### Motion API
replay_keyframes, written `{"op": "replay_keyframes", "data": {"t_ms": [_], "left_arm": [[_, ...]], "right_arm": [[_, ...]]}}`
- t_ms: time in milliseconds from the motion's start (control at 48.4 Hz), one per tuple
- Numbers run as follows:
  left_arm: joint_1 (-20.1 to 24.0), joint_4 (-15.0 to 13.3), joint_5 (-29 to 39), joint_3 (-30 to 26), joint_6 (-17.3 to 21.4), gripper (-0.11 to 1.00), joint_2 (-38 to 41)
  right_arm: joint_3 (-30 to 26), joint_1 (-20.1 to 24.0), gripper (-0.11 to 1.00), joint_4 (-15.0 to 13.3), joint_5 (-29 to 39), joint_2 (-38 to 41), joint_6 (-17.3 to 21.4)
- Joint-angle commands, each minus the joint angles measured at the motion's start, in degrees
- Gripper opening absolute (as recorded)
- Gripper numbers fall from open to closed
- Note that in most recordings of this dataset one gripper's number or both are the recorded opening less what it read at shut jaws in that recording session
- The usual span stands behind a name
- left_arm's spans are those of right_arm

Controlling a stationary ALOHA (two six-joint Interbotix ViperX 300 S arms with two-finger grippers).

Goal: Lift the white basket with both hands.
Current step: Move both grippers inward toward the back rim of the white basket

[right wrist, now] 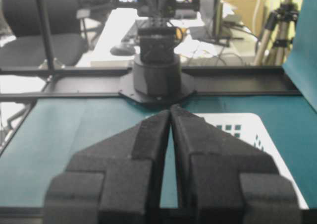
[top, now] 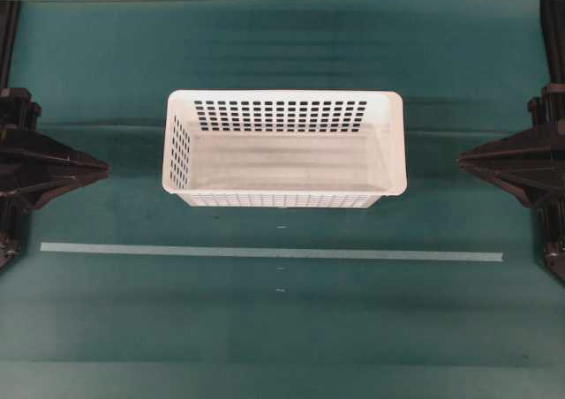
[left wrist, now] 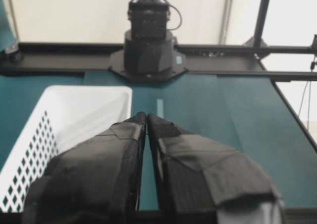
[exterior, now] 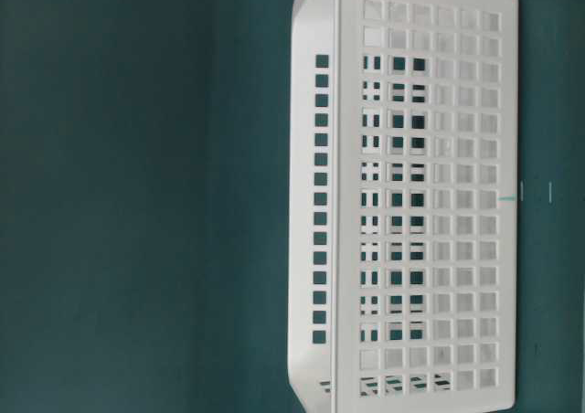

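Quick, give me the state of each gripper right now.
Left gripper: jaws slightly open, holding nothing, clear of the white basket.
Right gripper: jaws slightly open, holding nothing, also clear of the basket.

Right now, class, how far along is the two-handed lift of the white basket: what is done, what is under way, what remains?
Nothing is done yet. The white basket sits empty on the green table, untouched. The left gripper and right gripper are slightly open, each apart from the basket's short ends, holding nothing. Left to do: open wider, reach in to the rim on both sides, grip, and raise it.
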Motion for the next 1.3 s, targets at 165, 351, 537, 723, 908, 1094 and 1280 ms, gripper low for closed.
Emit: {"op": "replay_keyframes", "data": {"t_ms": [165, 351, 537, 723, 908, 1094, 1280], "left_arm": [[4.13, 0.62, 9.4, -7.73, -15.29, 0.01, 0.88], [7.56, 0.7, 17.4, -12.74, -27.16, -0.04, 3.25], [9.76, 0.62, 26.37, -15.64, -40.17, -0.04, 5.98], [9.76, 0.88, 33.93, -18.28, -51.06, -0.04, 8.96], [10.81, 0.97, 38.32, -20.21, -54.58, -0.04, 11.25], [15.21, 0.97, 43.68, -22.94, -58.45, -0.04, 13.62], [18.54, 0.97, 49.22, -24.43, -61.88, -0.04, 17.58]], "right_arm": [[-5.98, -4.04, 0.03, 10.28, 6.24, 0.0, 5.01], [-11.78, -12.83, -0.01, 17.4, 21.09, 1.93, 13.36], [-15.91, -19.07, -0.01, 18.02, 36.12, 5.63, 23.91], [-17.93, -21.09, -0.01, 17.93, 45.79, 10.37, 34.01], [-19.51, -21.27, -0.01, 17.93, 51.59, 14.68, 39.11], [-23.99, -23.29, -0.01, 17.23, 60.21, 20.13, 43.95], [-27.86, -24.52, -0.01, 16.35, 68.64, 26.54, 45.53]]}}
